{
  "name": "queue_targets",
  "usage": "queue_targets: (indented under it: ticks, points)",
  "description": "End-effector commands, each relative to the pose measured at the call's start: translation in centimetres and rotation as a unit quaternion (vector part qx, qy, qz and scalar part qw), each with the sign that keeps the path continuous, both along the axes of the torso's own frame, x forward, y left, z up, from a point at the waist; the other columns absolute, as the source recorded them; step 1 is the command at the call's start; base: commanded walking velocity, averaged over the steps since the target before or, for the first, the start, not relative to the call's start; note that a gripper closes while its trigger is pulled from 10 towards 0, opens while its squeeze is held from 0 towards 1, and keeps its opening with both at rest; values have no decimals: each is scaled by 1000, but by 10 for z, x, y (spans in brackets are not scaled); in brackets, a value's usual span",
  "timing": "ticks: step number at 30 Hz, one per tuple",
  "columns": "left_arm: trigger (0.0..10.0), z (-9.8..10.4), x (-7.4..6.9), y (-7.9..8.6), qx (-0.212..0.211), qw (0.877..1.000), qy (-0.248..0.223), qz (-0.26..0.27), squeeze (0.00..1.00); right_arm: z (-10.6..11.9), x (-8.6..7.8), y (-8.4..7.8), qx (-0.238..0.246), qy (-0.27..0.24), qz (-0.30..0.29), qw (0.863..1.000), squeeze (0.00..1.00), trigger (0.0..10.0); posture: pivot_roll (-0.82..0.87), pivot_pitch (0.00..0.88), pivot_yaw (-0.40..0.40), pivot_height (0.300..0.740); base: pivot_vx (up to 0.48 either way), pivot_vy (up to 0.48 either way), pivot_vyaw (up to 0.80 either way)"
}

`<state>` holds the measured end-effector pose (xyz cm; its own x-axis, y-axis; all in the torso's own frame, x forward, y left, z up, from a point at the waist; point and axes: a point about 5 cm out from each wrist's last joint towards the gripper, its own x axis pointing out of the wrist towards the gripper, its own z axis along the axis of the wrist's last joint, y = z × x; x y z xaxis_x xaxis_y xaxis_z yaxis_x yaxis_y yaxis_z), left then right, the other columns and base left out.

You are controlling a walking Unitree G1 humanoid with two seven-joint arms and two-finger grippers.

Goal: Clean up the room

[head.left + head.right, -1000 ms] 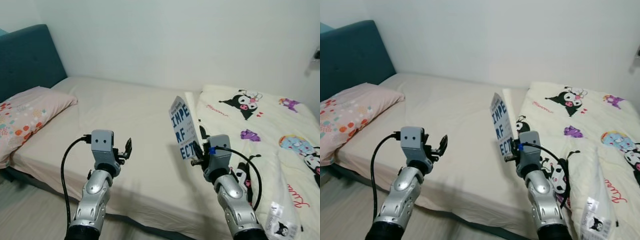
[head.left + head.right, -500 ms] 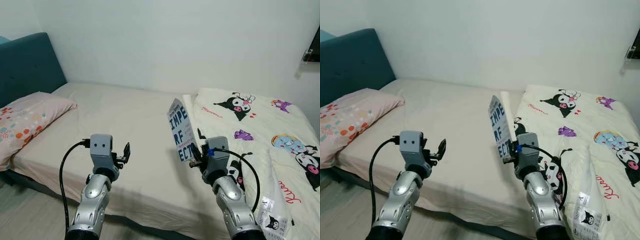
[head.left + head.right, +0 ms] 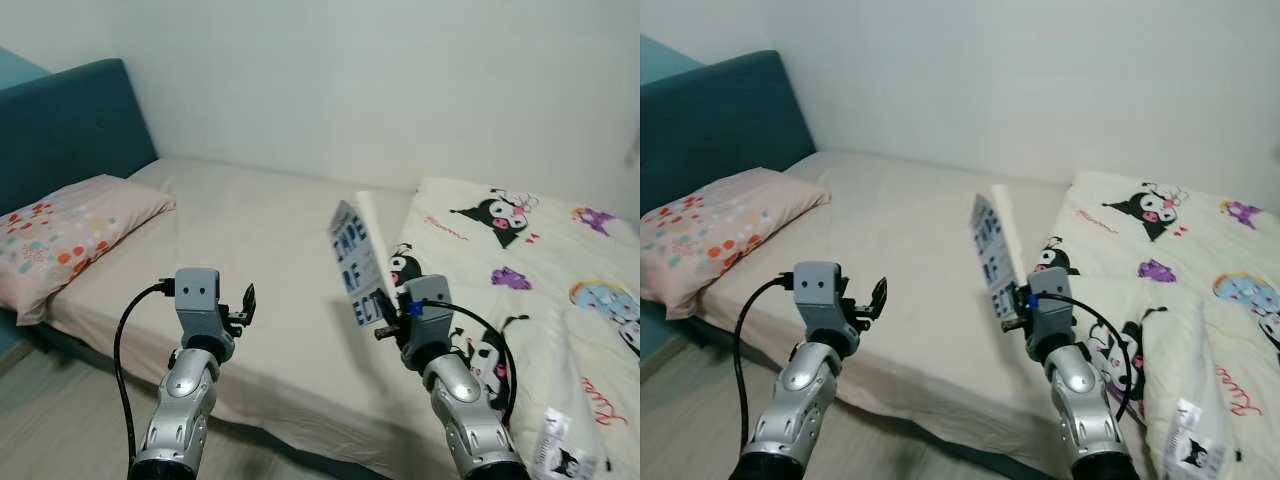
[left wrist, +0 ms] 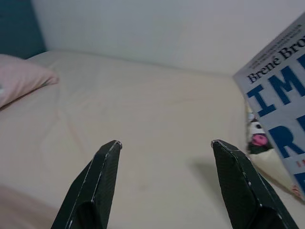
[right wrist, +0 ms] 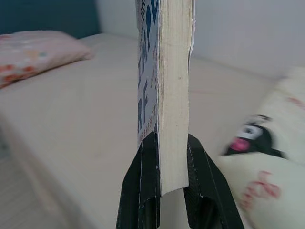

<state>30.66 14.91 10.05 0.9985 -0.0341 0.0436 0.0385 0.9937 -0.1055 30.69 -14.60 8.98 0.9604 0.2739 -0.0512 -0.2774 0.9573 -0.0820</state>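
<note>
A pale-walled bedroom is framing a wide cream-sheeted bed [image 3: 270, 250] that is filling most of the head views. Above its near edge, a white paperback book with large blue letters on its cover [image 3: 352, 263] is standing upright and tilting slightly, clamped at its lower edge by the right gripper [image 5: 164, 157], whose black fingers [image 5: 143, 186] are pressing both covers from either side. Over the last second the bed, pillow and headboard have been sliding across the head views while the book has been keeping its pose in the grip, so the robot appears to be turning or walking with its load rather than setting it down; the book is probably still being carried towards a proper spot. The left gripper [image 4: 164, 179] is hovering at about eight o'clock from the book, fingers spread wide and holding nothing. At three o'clock a cream quilt printed with cartoon characters [image 3: 520, 270] is lying rumpled, at ten o'clock a pink pillow with coloured dots [image 3: 70, 230] is resting before a teal padded headboard [image 3: 70, 120].
</note>
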Motion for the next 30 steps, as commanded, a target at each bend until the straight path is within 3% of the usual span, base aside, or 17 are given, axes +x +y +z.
queue_targets:
  ticks: [1,8,10,30]
  points:
    - [10000,3,0,4,6,1000,-2,7,0,10,2,6,2,-29,14,999,0,10000,-13,0,3,740,0,-480,800]
    - [10000,3,-1,5,2,1000,-4,14,0,11,4,8,-1,-31,20,999,0,10000,-10,0,-1,740,0,-480,800]
    - [10000,3,-2,6,-16,1000,-5,20,0,13,6,8,-2,-32,23,999,0,10000,-7,0,-3,740,0,0,800]
    - [10000,2,-3,7,-9,1000,-3,22,0,14,9,9,-4,-32,30,999,0,10000,-1,0,-8,740,0,0,800]
